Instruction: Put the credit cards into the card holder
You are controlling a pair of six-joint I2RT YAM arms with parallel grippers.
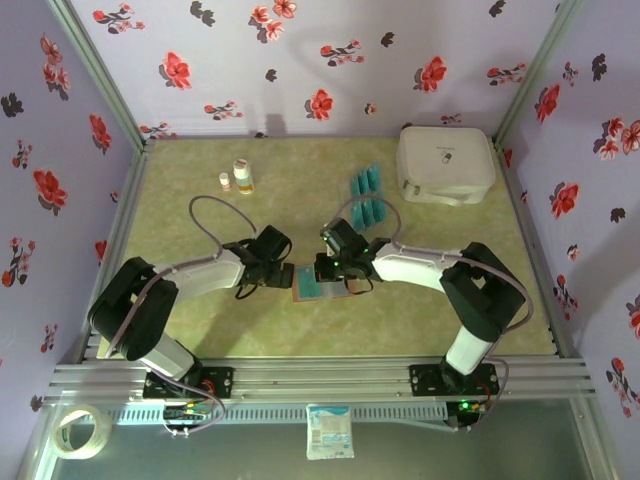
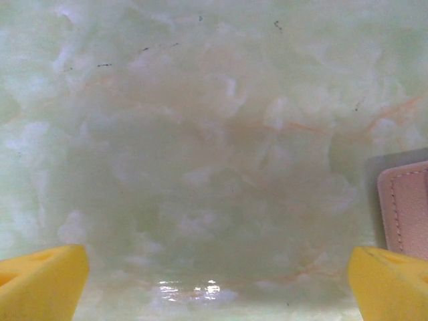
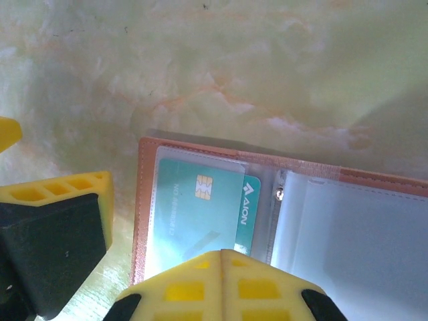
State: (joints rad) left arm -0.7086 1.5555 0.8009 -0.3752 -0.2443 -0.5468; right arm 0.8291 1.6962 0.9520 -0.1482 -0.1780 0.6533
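Observation:
The card holder [image 1: 312, 284] lies open on the table between both arms, brown rim [image 3: 200, 148] around clear pockets. One teal credit card [image 3: 200, 200] sits mostly inside its left pocket, the logo end poking out toward the spine. My right gripper [image 3: 222, 257] is shut, its tips pressed together just over that card's near edge. More credit cards [image 1: 366, 181] stand in two small groups farther back, the nearer group [image 1: 368, 212] behind the right wrist. My left gripper [image 2: 214, 287] is open and empty, low over the table just left of the holder's edge [image 2: 406, 208].
A large white rounded case [image 1: 445, 163] sits at the back right. Two small bottles [image 1: 241, 176] stand at the back left. A tape roll [image 1: 82, 432] and a small packet [image 1: 330, 432] lie below the table's near rail.

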